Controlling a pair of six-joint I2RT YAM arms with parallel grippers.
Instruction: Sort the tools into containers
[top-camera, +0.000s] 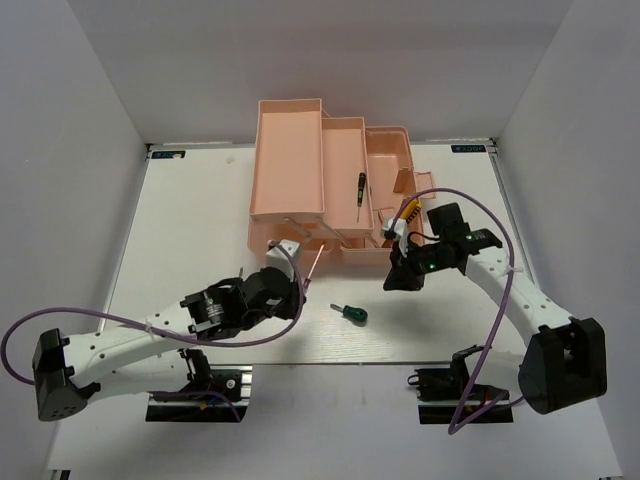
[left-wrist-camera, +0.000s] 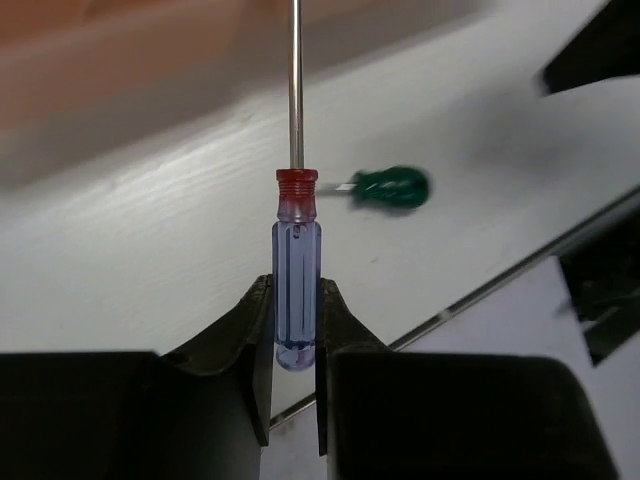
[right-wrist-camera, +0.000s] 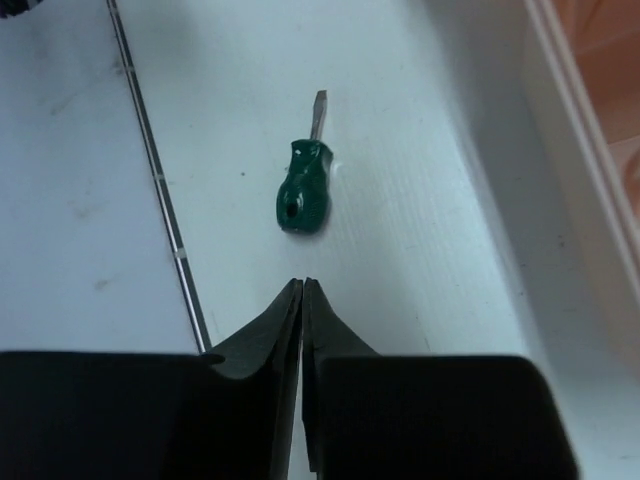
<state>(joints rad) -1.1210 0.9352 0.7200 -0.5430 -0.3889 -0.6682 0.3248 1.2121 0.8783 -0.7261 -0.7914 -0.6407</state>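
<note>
- Left gripper (left-wrist-camera: 295, 298) is clamping the purple screwdriver (left-wrist-camera: 297, 245) by its handle, with the shaft pointing toward the toolbox (top-camera: 290, 150).
- Right gripper (right-wrist-camera: 302, 290) is hovering with its jaws pressed together and empty, near the green screwdriver (right-wrist-camera: 303, 187) lying on the table (right-wrist-camera: 400, 150).

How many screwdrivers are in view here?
3. A purple-handled screwdriver is held in the left gripper, a stubby green screwdriver lies on the table, and a thin dark screwdriver lies in a toolbox tray. Others may be hidden inside.
</note>
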